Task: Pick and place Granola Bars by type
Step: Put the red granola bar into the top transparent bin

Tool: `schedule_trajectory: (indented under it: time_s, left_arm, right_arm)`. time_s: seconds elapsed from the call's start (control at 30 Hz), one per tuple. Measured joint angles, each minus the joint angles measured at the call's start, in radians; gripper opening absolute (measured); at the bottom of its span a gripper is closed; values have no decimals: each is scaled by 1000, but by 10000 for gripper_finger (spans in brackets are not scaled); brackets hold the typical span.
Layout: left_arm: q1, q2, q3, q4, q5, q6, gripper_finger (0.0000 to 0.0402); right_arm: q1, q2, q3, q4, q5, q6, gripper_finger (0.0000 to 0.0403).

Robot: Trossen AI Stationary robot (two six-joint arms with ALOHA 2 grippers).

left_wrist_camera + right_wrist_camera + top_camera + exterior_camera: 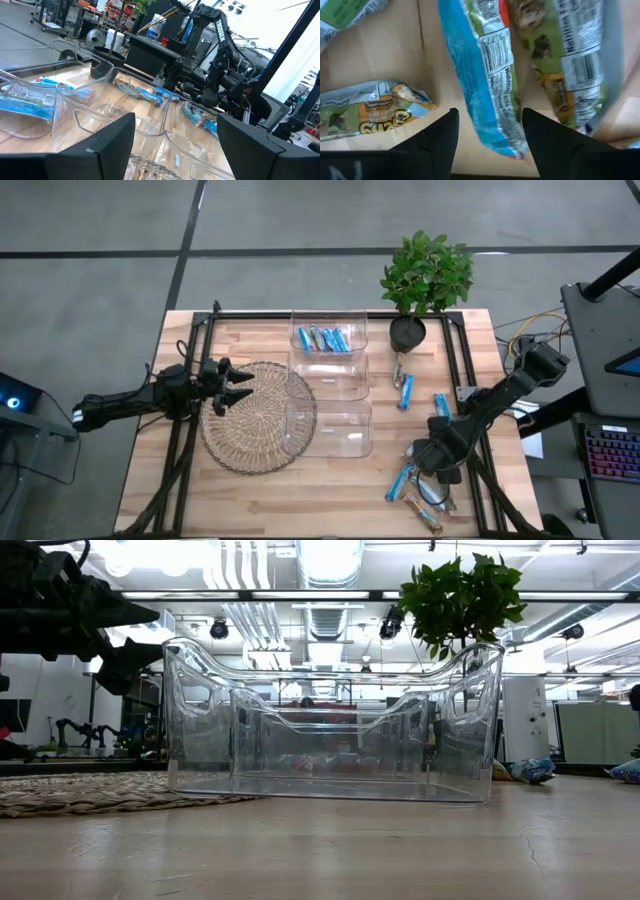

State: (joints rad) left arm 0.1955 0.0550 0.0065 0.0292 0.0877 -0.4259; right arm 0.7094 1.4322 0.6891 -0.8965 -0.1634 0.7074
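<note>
Loose granola bars lie on the table's right side: blue ones [405, 390] [441, 405] [400, 480] and a tan one [425, 515]. Several blue bars [325, 338] lie in the far clear bin [293, 330]. My right gripper [432, 465] hangs low over the near-right group, open. In its wrist view its fingers [490, 130] stand on either side of the end of a blue bar [485, 75], which lies flat on the wood between greenish bars [580, 55] [370, 110]. My left gripper [240, 385] [175, 135] waits open above the wicker mat [250, 430].
Three clear bins stand in a row down the table's middle, with the middle bin [330, 375] and the near bin [330, 430] overlapping the round mat's right edge. A potted plant [425, 275] stands at the far right. A black frame [450, 350] borders the table.
</note>
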Motion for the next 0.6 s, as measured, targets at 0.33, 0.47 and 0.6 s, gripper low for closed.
schedule_trajectory:
  time_s: [0.33,0.47,0.6]
  left_arm:
    - [0,0,0,0,0,0,261]
    - [0,0,0,0,0,0,261]
    - [0,0,0,0,0,0,261]
  right_arm:
    - [0,2,3,14,-6,0,62]
    - [0,1,4,17,-6,0,19]
    - [0,-10,12,5,-9,23,12]
